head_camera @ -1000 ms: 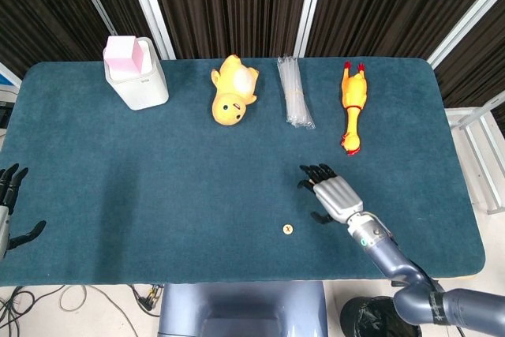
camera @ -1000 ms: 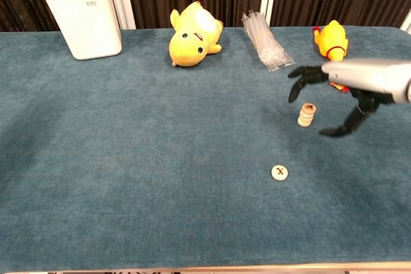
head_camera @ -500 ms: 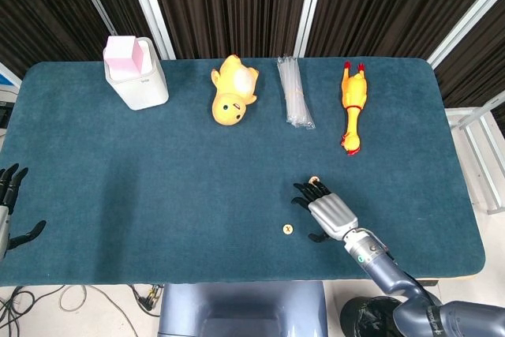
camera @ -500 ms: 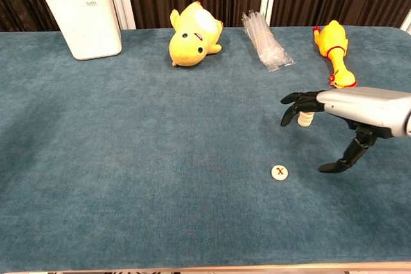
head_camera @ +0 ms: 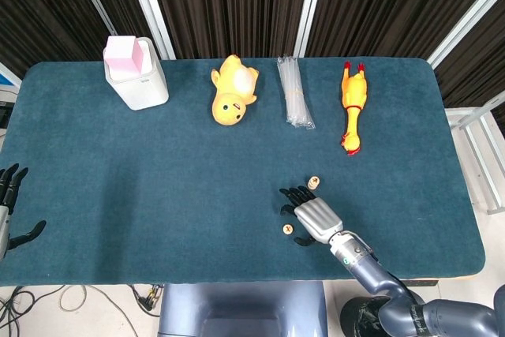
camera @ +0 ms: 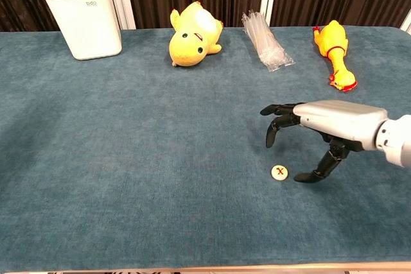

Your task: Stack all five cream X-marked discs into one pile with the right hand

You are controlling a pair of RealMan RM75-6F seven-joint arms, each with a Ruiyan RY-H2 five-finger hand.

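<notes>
Right hand hides the disc pile in chest view; head view shows the pile just beyond the fingertips, its count too small to tell. Left hand is only in head view, cut off at the left edge, fingers spread, holding nothing. White bin far left has a pink box sticking out; box top is cropped in chest view. Right hand hovers w/ fingers spread and curved, empty, thumb tip just right of the lone disc, near side of table. Far side, left to right: yellow duck toy, clear straw pack, rubber chicken.
</notes>
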